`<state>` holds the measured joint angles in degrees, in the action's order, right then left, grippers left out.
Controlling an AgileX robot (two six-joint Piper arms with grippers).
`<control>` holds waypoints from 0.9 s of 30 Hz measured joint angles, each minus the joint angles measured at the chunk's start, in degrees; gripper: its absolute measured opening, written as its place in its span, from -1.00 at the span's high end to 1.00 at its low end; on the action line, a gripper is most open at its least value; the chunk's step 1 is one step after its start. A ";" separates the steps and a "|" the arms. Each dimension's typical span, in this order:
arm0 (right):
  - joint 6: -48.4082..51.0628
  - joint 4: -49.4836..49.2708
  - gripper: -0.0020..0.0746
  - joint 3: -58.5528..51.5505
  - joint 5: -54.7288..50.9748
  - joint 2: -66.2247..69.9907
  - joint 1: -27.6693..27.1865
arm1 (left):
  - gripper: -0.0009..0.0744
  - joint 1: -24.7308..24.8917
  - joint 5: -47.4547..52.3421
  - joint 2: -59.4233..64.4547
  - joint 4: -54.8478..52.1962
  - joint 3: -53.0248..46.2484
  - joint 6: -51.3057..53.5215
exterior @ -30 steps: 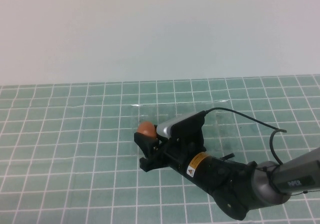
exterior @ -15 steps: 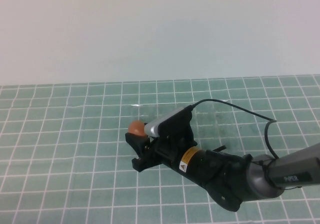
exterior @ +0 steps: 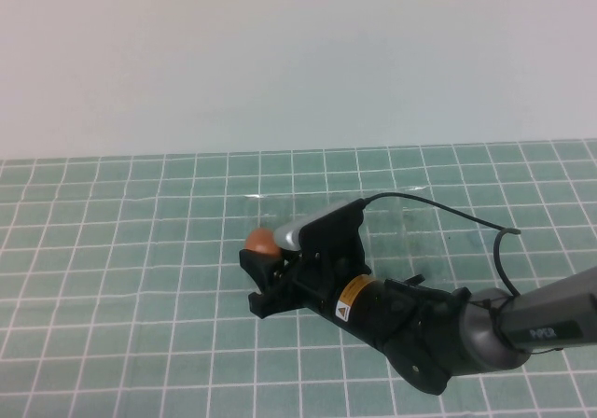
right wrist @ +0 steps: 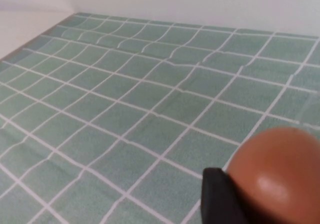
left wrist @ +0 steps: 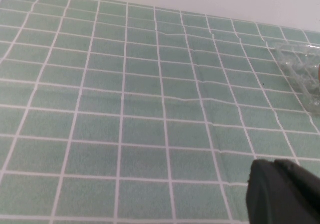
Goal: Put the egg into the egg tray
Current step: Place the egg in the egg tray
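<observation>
Nearest the camera side, the right arm (exterior: 448, 329) reaches in from the lower right of the green grid mat (exterior: 112, 278), its black body carrying a yellow warning label (exterior: 351, 297) and a looping black cable (exterior: 466, 222). The right gripper (exterior: 264, 271) sits near the middle of the mat, pointing toward the robot's left. Its two black fingers (exterior: 259, 261) are spread only as wide as the egg between them. They are clamped on the egg (exterior: 260, 241), one orange-brown oval, with its top showing above the nearer finger. In the right wrist view the egg (right wrist: 280, 174) fills the lower corner, pressed against one dark finger pad (right wrist: 220, 196); the second finger is hidden behind it.

The egg is held above the mat, just at the left edge of the egg tray (exterior: 392, 217). Whether it is over a cup or just short of the rim cannot be told.

Beyond the gripper lies the tray, one clear plastic sheet, faint against the grid. Its cups are too faint to count. A corner of it (left wrist: 300, 69) shows in the left wrist view.

The left gripper (left wrist: 282, 191) shows only as a dark finger edge in its own wrist view, above bare mat and well apart from the tray. Whether it is open or closed cannot be told.

Count: one egg, one tray, two grippers.
</observation>
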<state>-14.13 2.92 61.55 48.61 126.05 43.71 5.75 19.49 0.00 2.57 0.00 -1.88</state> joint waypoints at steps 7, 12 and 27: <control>-1.12 0.00 -0.03 0.00 -0.59 0.00 0.00 | 0.98 0.00 0.00 0.00 0.00 0.00 0.00; -1.37 0.00 -0.08 0.00 -0.59 0.00 0.00 | 0.98 0.00 0.00 0.00 0.00 0.00 0.00; -2.92 0.00 -0.11 0.00 -0.69 0.00 0.00 | 0.98 0.00 0.00 0.00 0.00 0.00 0.00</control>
<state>-17.05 2.92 61.55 47.92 126.05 43.71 5.75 19.49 0.00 2.57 0.00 -1.88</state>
